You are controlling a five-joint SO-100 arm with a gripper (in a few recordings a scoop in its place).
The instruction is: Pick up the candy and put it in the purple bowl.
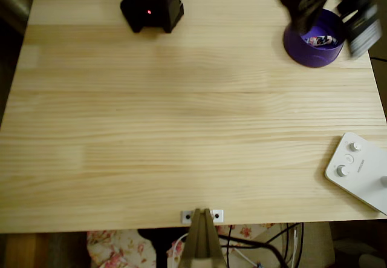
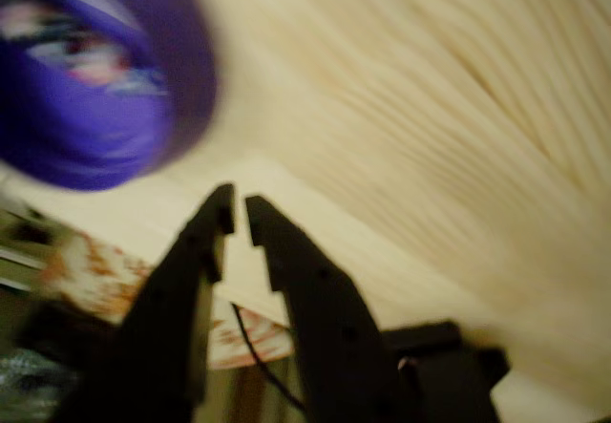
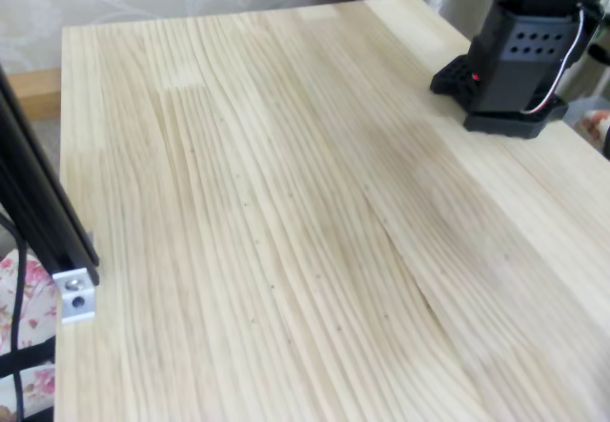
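**Candy in purple bowl, tool empty above table edge**

Item: candy. Lies inside the purple bowl, on its lighter violet floor. In the overhead view the wrapper reads pale with dark marks; in the wrist view it is a pinkish-white smear, heavily blurred.

Item: purple bowl. Stands on the table at the far right corner in the overhead view, close to the back edge. The wrist view shows it at upper left, blurred.

Item: tool. Two black fingers, tips nearly together with only a narrow gap, nothing held between them. It points past the bowl toward the table edge, apart from the bowl. In the overhead view the arm is a dark blur over the bowl's upper rim; the fingers cannot be made out there.

Item: arm base. Black, at the table's back edge; the overhead view shows a red light on it.

Item: white device with round knobs. Seen in the overhead view at the right edge, well apart from the bowl.

Item: metal bracket. Sits at the table's edge.
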